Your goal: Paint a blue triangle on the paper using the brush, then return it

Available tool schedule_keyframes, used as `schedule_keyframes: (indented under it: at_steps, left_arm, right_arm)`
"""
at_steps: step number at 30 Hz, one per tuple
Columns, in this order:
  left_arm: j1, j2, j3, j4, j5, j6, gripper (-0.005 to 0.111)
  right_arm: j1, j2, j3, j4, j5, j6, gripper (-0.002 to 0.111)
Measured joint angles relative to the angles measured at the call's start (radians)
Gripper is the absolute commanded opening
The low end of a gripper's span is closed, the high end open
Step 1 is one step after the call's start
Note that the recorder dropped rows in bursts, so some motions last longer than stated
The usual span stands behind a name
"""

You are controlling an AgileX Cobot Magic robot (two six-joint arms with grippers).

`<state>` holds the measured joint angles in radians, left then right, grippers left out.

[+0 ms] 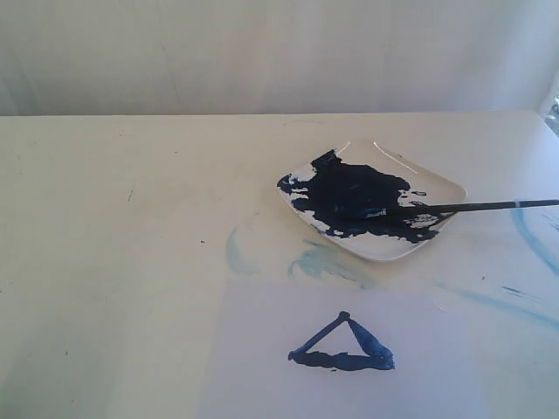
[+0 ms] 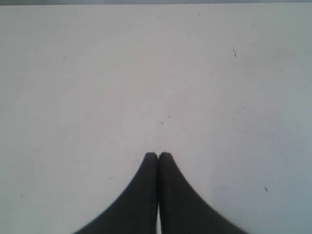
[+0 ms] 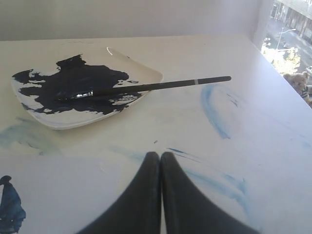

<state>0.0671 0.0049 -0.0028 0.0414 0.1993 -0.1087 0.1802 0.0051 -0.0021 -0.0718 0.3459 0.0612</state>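
Both parts of the job look finished to me: on the cream table (image 1: 105, 218) the paper (image 1: 262, 367) lies at the near side, the plate (image 1: 384, 247) of paint sits just beyond its far edge, the brush (image 1: 472, 207) rests across that plate with its bristles in the paint, and the blue triangle (image 1: 345, 347) stands closed on the sheet. Open tabletop stretches to the left, while the handle overhanging the plate's right rim is the one thing I could snag. My left gripper (image 2: 158, 155) and right gripper (image 3: 160, 155) are each pinched closed on nothing, the right one near the brush but apart from it.
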Motion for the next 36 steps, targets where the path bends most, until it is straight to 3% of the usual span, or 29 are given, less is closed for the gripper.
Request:
schedule_keyframes:
  at_steps: [18, 36]
  left_arm:
    - [0.000, 0.000, 0.000, 0.000, 0.000, 0.000, 0.000]
    - [-0.079, 0.000, 0.000, 0.000, 0.000, 0.000, 0.000]
  right_arm:
    - [-0.019, 0.000, 0.000, 0.000, -0.002, 0.000, 0.000]
    - [-0.067, 0.000, 0.000, 0.000, -0.002, 0.000, 0.000]
